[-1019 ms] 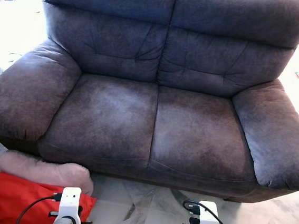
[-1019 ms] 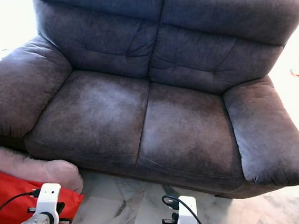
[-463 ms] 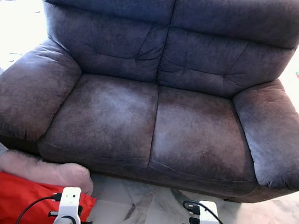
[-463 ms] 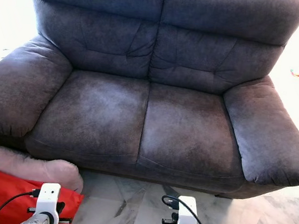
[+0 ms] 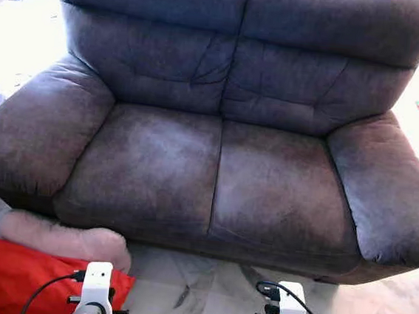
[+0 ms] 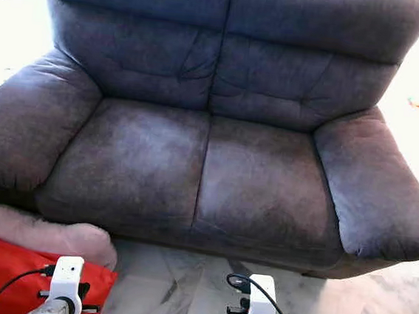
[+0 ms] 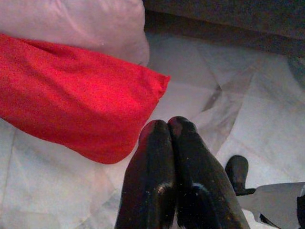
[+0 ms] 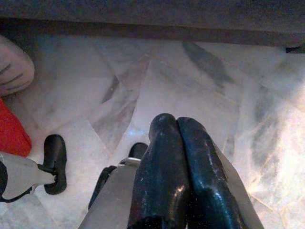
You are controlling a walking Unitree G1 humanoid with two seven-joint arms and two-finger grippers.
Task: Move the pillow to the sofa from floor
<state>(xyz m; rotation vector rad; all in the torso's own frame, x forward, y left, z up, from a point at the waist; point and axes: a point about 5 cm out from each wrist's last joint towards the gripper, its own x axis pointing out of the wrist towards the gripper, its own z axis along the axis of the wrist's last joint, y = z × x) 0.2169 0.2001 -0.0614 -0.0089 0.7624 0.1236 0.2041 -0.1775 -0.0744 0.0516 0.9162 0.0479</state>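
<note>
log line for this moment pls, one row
stage: pre-grasp | left hand: shut, above floor beside red pillow | right hand: shut, idle | pink pillow: on floor | sofa: seat bare

The frame edge cuts off the red pillow (image 5: 12, 275) on its left side.

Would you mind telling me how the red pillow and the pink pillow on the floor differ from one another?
The red pillow is bright red with a smooth, plain cover; the pink pillow is pale pink and looks soft and fuzzy. The pink pillow lies against the base of the sofa, while the red pillow lies farther out, nearer the left gripper. The red pillow overlaps the pink pillow's near edge. Both lie on the marble floor, by the sofa's left end, untouched.
</note>
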